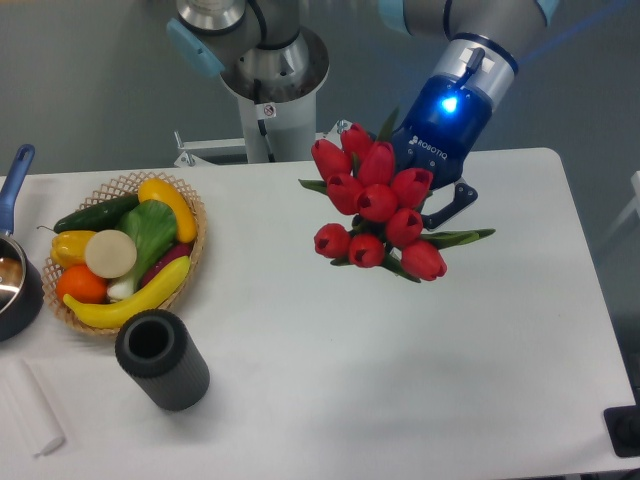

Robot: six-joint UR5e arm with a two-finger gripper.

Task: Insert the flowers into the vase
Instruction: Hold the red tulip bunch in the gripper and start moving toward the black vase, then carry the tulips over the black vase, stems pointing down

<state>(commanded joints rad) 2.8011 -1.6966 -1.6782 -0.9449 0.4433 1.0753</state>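
White desk (330, 400) fills the view, grey floor behind, arm base at 12 o'clock. End effector (440, 205) comes in from 1 o'clock, blue light lit on its wrist, grasping the flowers (378, 205); the stems are hidden behind the buds, so the exact pinch point cannot be made out, but one dark finger link shows at the bunch's 3 o'clock edge and the bunch hangs clear of the desk with its buds facing the camera. Green leaves poke out at 3 o'clock and 9 o'clock of the bunch. Vase (162, 360) stands upright at roughly 8 o'clock of the desk, well apart from the flowers, mouth open and unobstructed, just beside the wicker basket (195, 215) of fruit and vegetables. Dark pot (12, 290) with blue handle at the 9 o'clock edge; a white folded cloth (30, 408) lies at 7 o'clock. Judgement: flowers look light, glossy and probably plastic, with stems likely springy; the head is wider than the vase mouth, so only the stem end can go in. Best hold is on the gathered stems below the buds, not the buds themselves, which would slip or splay. Vase looks light too and may tip if nudged sideways.
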